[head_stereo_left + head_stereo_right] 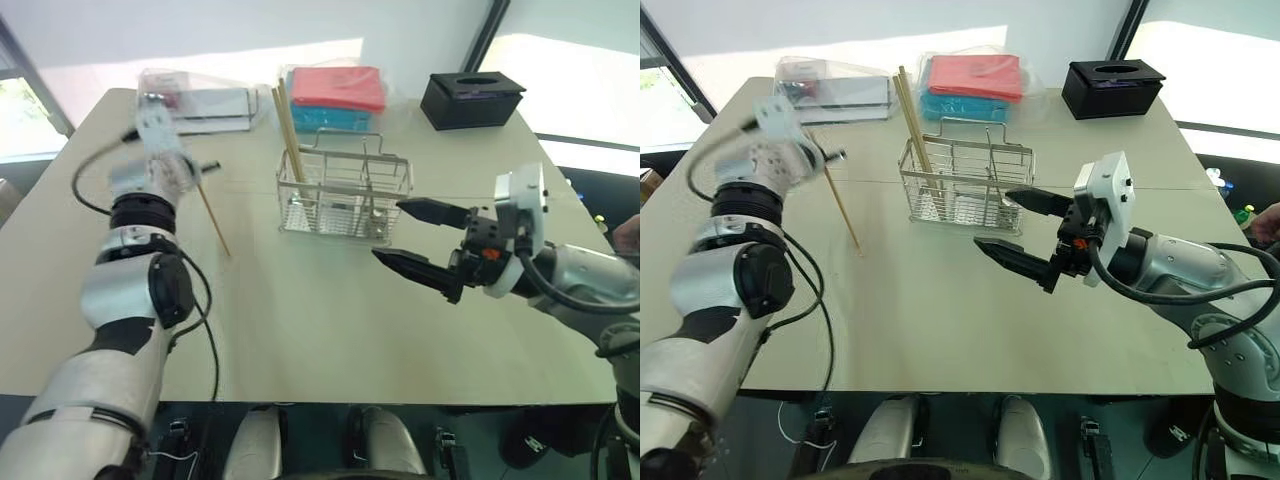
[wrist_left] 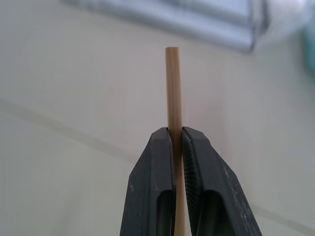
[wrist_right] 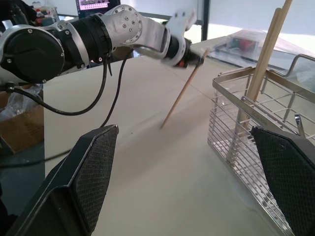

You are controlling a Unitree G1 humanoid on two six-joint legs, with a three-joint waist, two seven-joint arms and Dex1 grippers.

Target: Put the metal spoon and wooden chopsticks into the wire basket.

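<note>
One wooden chopstick point(image 2: 173, 93) is gripped by the closed left hand point(image 2: 177, 142); the right hand point(image 1: 415, 238) is held open near the wire basket point(image 1: 343, 192).

Lab/office, monitor point(image 3: 96, 4), cardboard box point(image 3: 19, 129)

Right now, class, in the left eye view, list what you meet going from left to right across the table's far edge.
Clear plastic packet → red and blue cloths in a bag → black box.
</note>
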